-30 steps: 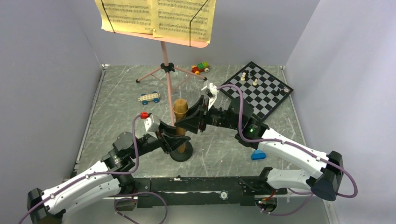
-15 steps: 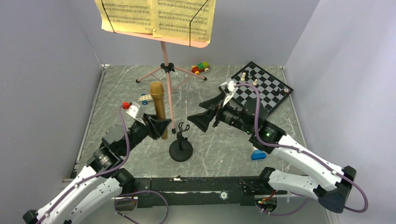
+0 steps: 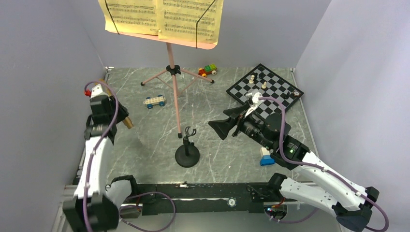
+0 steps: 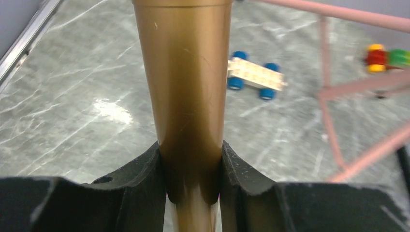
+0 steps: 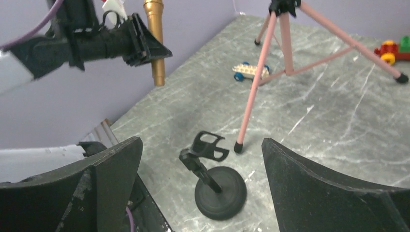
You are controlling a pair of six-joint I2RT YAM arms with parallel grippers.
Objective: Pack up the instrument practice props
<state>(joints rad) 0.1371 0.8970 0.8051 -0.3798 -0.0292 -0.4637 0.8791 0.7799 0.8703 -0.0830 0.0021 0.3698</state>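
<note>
Left wrist view: your left jaws clamp the mic [image 4: 188, 96] by its smooth handle, aloft near the table's [image 3: 145, 140] left edge; a loose grip could drop it, a swing strike the wall [image 3: 48, 96]. Right jaws gape near the stand [image 5: 217, 186].

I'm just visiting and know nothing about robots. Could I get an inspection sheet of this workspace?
Surface: grey marbled table top, pale streaks.
Job's things: pink music stand upright at the back, yellow sheet music on it; gold-brown microphone held near the left wall; black mic stand upright mid-table, clip empty.
Clutter: chessboard with a few pieces, far right; white toy car; red-and-green toy car; blue block at the near right.
Tools: left tool shut on the microphone; right tool open, holding nothing.
Cables: purple cables trail from both tools.
Surroundings: plain walls on three sides; nothing else seen.
</note>
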